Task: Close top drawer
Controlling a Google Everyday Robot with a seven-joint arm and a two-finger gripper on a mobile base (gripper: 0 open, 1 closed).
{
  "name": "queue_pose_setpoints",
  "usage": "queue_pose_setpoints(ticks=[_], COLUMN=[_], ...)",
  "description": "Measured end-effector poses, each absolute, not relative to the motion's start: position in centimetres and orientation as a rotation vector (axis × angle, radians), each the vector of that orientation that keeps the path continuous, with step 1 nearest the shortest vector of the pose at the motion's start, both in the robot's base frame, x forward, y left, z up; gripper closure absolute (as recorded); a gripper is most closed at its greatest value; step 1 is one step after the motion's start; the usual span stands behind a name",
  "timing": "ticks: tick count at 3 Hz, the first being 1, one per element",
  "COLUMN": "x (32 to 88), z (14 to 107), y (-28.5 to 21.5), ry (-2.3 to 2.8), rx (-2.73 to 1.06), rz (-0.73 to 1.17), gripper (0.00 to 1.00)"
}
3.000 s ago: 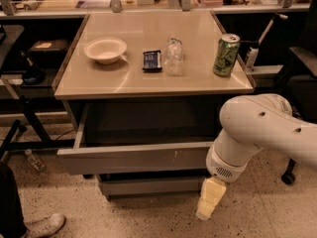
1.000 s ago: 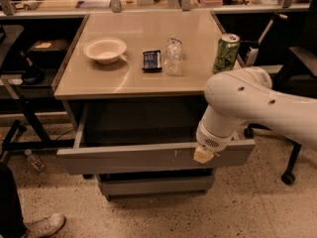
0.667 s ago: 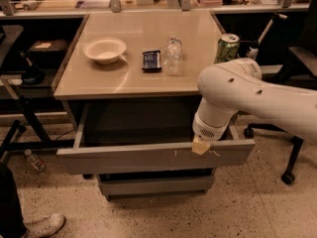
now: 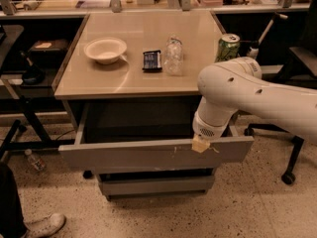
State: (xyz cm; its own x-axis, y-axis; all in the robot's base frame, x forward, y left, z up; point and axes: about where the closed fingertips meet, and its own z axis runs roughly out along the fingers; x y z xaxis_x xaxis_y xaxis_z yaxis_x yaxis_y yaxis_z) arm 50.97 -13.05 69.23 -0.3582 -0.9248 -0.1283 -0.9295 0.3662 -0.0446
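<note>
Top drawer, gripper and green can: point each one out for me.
top drawer [image 4: 124, 155], camera view, flat front panel, left of centre.
gripper [image 4: 200, 144], camera view, pale tip at the drawer front's upper edge.
green can [image 4: 227, 47], camera view, side wall below the rim.

Perhaps head-high, looking down on gripper [image 4: 200, 144] at top drawer [image 4: 138, 155]

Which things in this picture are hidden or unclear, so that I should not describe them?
- Camera view: inside the top drawer all is dark under the table top; contents unknown.
- Camera view: the gripper sits at the drawer front's upper edge, right of centre; contact is unclear.
- Camera view: the arm hides the green can base.
</note>
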Motion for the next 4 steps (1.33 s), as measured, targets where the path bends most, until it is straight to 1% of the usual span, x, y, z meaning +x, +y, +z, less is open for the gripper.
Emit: queue_pose_setpoints(ticks=[2,3,4], x=[50.97,50.97,50.96], z=[69.23,69.23,69.23], y=[-13.05,-13.05,-13.05], ry=[2.485,2.485,2.485], rx=[-1.697,-1.697,-1.697], rz=[0.054,0.054,0.054], gripper=[0.11,0.00,0.00])
